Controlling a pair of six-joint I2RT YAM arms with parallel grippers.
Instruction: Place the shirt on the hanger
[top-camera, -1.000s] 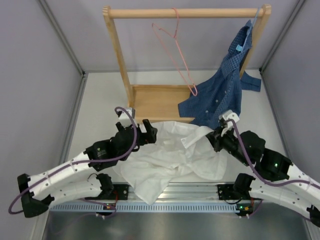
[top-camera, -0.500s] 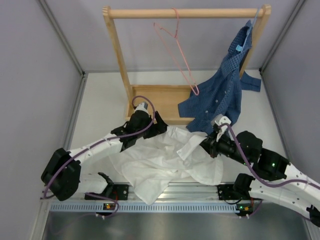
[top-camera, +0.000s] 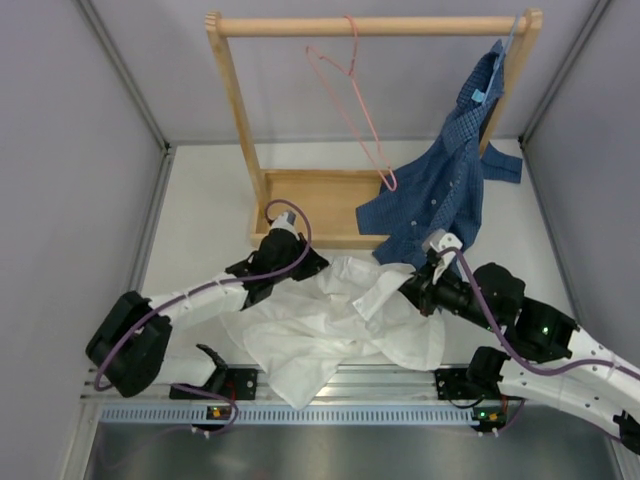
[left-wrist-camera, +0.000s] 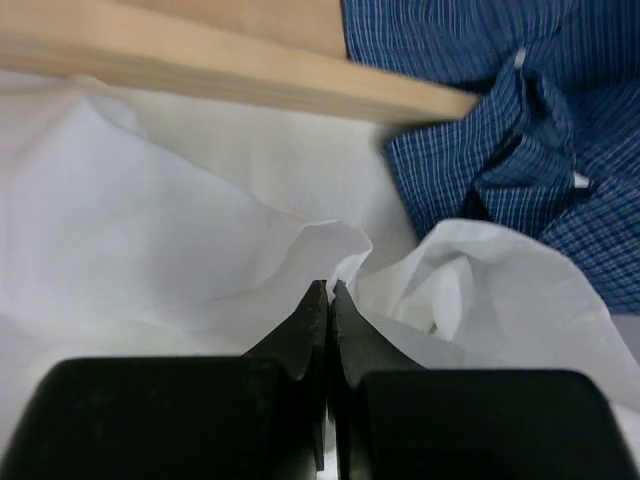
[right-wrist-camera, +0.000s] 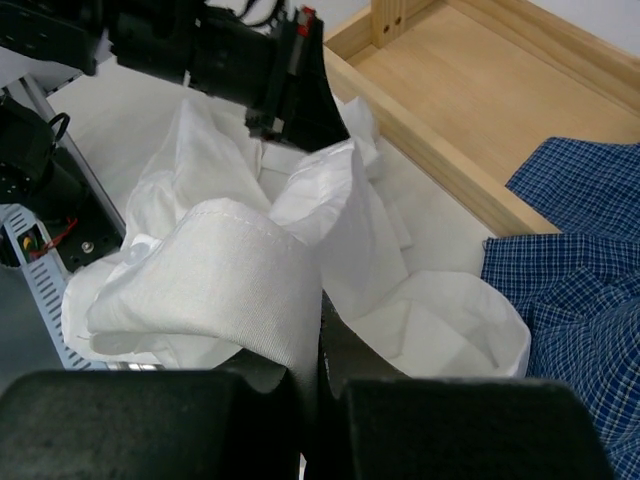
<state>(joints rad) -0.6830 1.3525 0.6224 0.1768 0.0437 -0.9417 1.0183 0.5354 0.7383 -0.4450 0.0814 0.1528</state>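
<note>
The white shirt (top-camera: 320, 325) lies crumpled on the table between the two arms. My left gripper (top-camera: 318, 262) is at the shirt's far edge, just in front of the wooden base, and its jaws are shut on a thin fold of the white cloth (left-wrist-camera: 345, 255). My right gripper (top-camera: 410, 290) is shut on a thick folded band of the shirt (right-wrist-camera: 240, 270) at its right side, lifted well above the table. The pink wire hanger (top-camera: 355, 100) hangs by its hook from the rack's top bar, apart from both grippers.
A wooden rack (top-camera: 235, 110) with a tray-like base (top-camera: 310, 205) stands at the back. A dark blue checked shirt (top-camera: 450, 180) hangs from the rack's right post and drapes down onto the base and table, close to my right gripper. Grey walls enclose both sides.
My left arm reached forward to the shirt's far edge and its open jaws closed on the cloth. The right gripper shifted slightly left with its hold on the shirt.
</note>
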